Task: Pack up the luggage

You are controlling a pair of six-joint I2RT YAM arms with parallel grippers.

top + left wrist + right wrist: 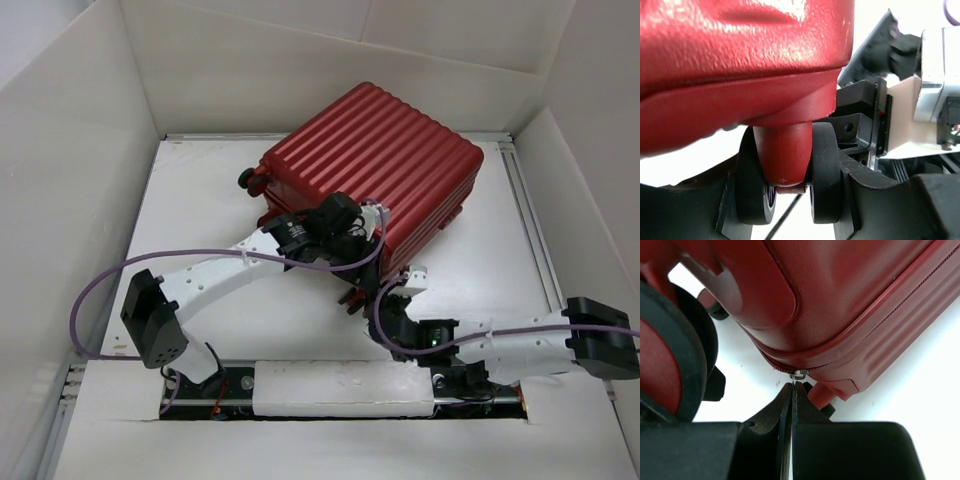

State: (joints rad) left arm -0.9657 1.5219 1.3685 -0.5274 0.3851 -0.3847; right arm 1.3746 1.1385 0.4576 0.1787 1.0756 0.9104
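Judging only zipping remains: the luggage [375, 160] lies closed, my left hand [792, 192] clamps a wheel [826, 172], my right hand [792, 400] pinches the zipper pull [800, 373].

1. Shell of the luggage [375, 160]: hard plastic, glossy, ribbed, finely pebbled close up.
2. Its caster wheels [826, 170]: black, matt, rubbery.
3. Fingers of the right gripper [792, 386]: matt black plastic.
4. The table [200, 200]: white, matt, smooth.

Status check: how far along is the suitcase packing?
Done: the suitcase lies closed on the table. In hand: the left gripper clamps a wheel, apparently to steady it, while the right gripper pinches the zipper pull at a corner. Left: running the zipper round; how much is already zipped, I cannot tell.
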